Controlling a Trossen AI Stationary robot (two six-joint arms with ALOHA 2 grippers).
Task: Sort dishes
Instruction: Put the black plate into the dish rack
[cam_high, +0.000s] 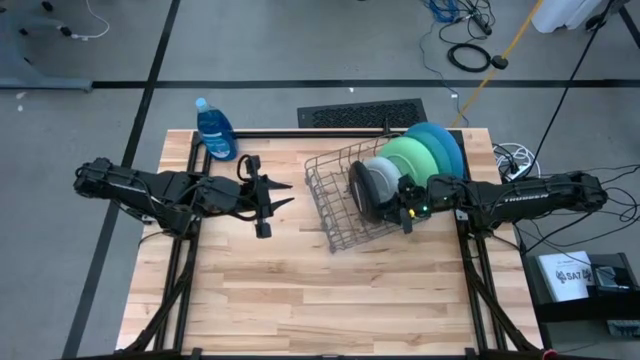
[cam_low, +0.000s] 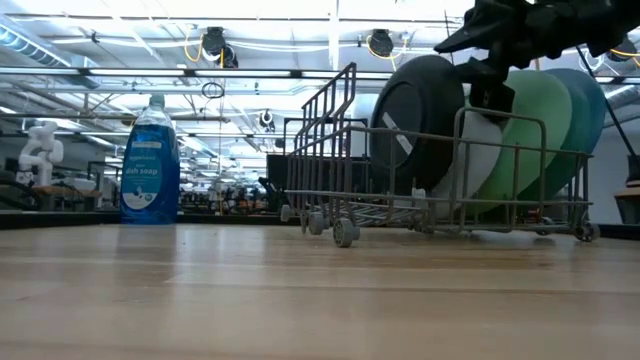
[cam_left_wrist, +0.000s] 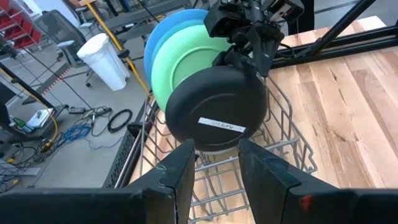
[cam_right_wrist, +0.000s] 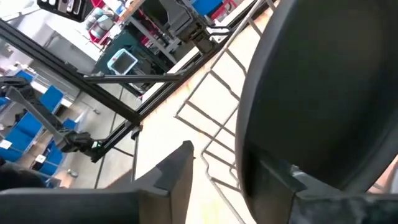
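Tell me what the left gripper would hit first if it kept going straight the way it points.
Likely the grey wire rack: the left gripper points across bare table at its near side, with the black dish just behind; height is unclear.

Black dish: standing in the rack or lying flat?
Standing. The black dish sits on edge in the grey wire rack, front of the row, ahead of the light green plate.

open tabletop (cam_high: 300, 290), rack (cam_high: 335, 200) crowded with plates (cam_high: 415, 155)
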